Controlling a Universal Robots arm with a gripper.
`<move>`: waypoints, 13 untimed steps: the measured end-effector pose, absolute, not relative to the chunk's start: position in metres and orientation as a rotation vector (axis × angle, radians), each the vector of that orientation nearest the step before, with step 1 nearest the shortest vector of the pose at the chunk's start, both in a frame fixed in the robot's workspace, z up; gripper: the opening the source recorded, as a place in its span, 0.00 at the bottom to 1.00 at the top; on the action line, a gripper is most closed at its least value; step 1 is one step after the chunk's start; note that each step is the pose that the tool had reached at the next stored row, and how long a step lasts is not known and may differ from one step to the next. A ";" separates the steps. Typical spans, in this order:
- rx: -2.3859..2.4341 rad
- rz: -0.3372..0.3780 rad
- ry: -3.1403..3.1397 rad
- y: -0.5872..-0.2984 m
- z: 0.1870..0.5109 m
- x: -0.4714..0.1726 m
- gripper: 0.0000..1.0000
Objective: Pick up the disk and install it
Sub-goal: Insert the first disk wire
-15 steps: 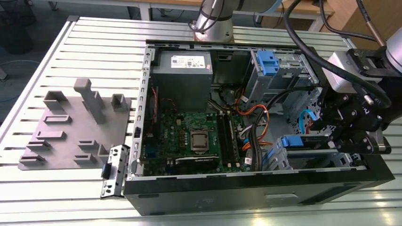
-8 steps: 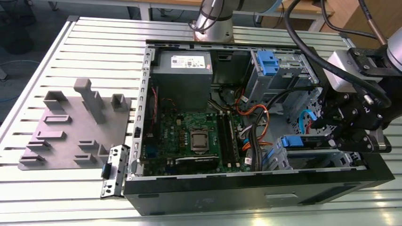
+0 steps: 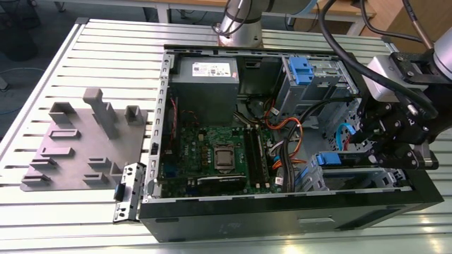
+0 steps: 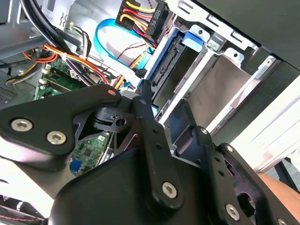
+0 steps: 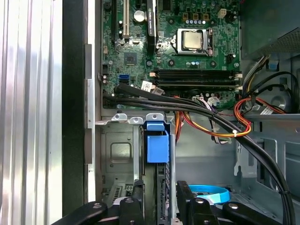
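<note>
Installing step, we judge: the disk [image 4: 168,70] sits in the drive bay [image 4: 227,70], with the gripper [image 5: 160,194] at its end. We cannot tell whether it clamps. Seating calls for a push square to the bay. The second wrist view shows the disk's connectors; the exterior view shows the whole case [image 3: 282,225].

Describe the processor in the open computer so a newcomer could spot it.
Find the open black computer case, then the green motherboard inside. The processor is the shiny silver square in a metal frame, unlike the long black memory sticks beside it.
</note>
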State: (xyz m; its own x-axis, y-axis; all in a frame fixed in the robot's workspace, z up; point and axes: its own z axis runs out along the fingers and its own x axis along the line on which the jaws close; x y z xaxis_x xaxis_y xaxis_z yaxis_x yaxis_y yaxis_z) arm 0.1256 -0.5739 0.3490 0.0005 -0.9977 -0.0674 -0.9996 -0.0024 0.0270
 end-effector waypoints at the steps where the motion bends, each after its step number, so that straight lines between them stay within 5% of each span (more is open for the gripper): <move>1: -2.202 0.104 2.198 -0.572 0.349 0.126 0.42; 13: -2.202 0.104 2.198 -0.568 0.349 0.126 0.42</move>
